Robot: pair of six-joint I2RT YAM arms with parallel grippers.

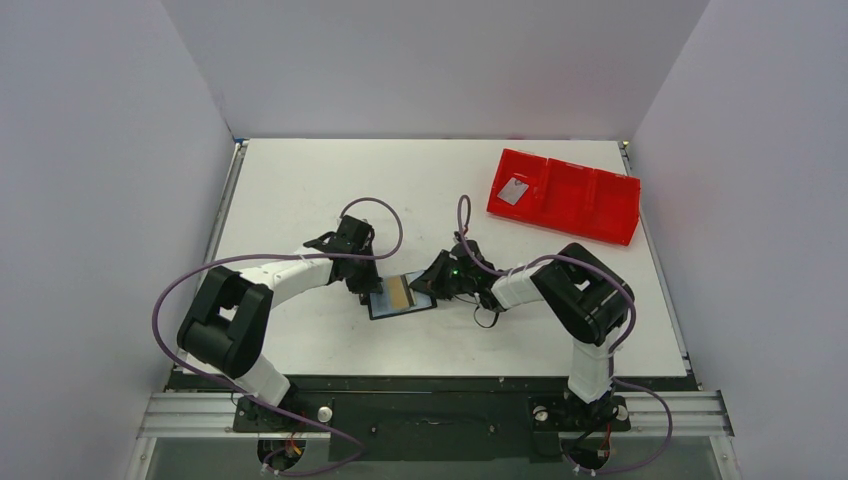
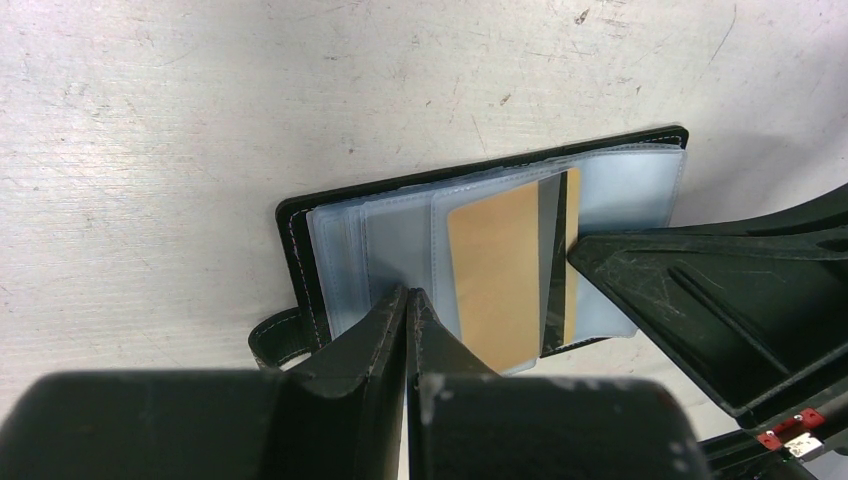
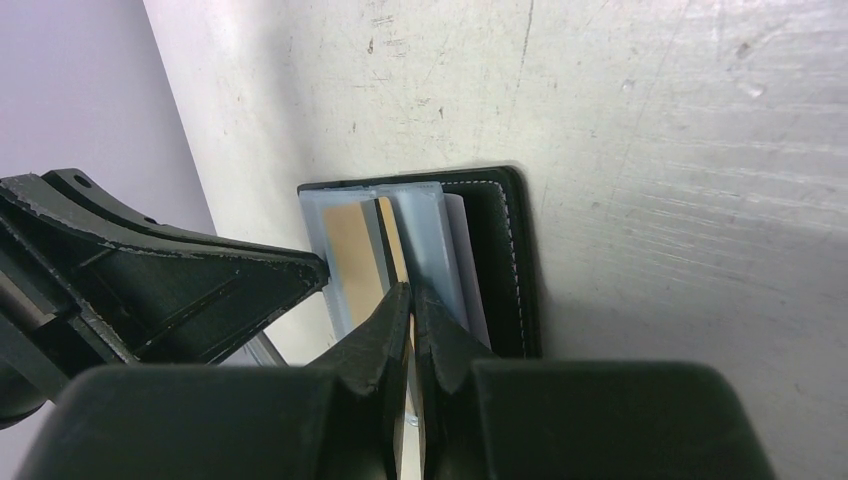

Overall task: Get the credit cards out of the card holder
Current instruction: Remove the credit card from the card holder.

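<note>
Top view: holder [image 1: 400, 297] is lying open on the table [image 1: 300, 180], centre-near, between the two arms. Left gripper [image 1: 368, 287] is set at its left edge, right gripper [image 1: 428, 287] at its right edge. Jaw state is not resolved from up here.

Only this view shows the red tray [image 1: 560, 225], at the far right and well apart from the holder. A silver card [image 1: 513, 190] is seen lying in its left compartment.

Left wrist view:
- Left jaws are closed, tip to tip. The tips are planted on a clear sleeve [image 2: 630, 190] of the holder's near page, and nothing is seen between them.
- Gold card [image 2: 495, 275] is seen in the middle sleeve, with a dark stripe [image 2: 552, 265] along its right side.
- The right gripper's finger is seen touching the card at that stripe edge.
- A black strap [image 2: 275, 335] sticks out at the holder's lower left. It is not seen in the other views.

Right wrist view:
- Right jaws are closed to a thin slit at the gold card's edge. A tan strip is visible running down inside the slit, so the card is read as pinched.
- The card is still mostly inside the sleeve.
- The black cover with white stitching is shown on the right, flat on the table.
- The left gripper's finger is seen resting on the sleeve's left corner.

A black card cannot be made out in any view.
</note>
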